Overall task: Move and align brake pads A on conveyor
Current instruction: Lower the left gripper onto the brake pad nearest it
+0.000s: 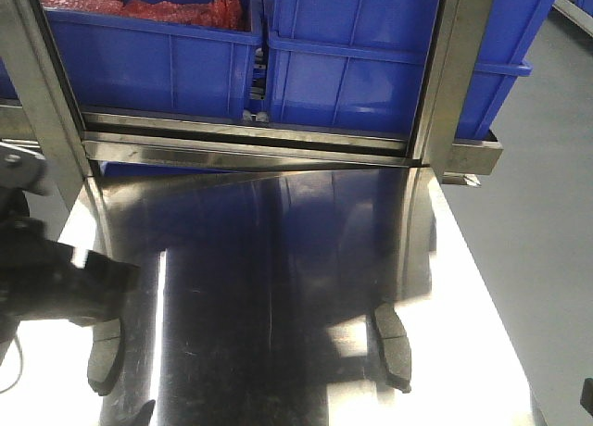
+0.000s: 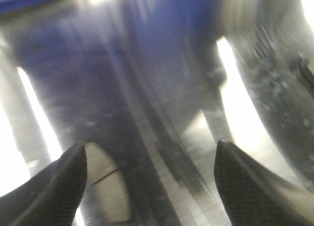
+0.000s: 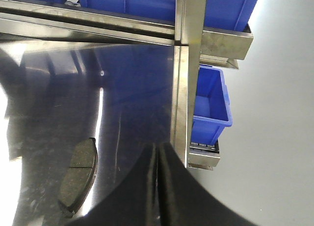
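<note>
As brake pads (image 1: 394, 344) lie lengthwise fore-aft, left tool (image 2: 147, 157) wide, right tool (image 3: 158, 150) pinched empty.

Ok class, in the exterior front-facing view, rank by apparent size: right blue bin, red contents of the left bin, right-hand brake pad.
Largest: right blue bin.
Then the red contents of the left bin.
Smallest: right-hand brake pad, despite lying nearer the camera.

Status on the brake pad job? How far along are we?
Done: nothing visible. Two pads show, the left pad and the right pad, both lying on the steel table; the belt is not in view. In hand: the left gripper is open over the left pad, not closed on it. The right gripper is shut and empty. To do: grasp, carry and align every pad.
</note>
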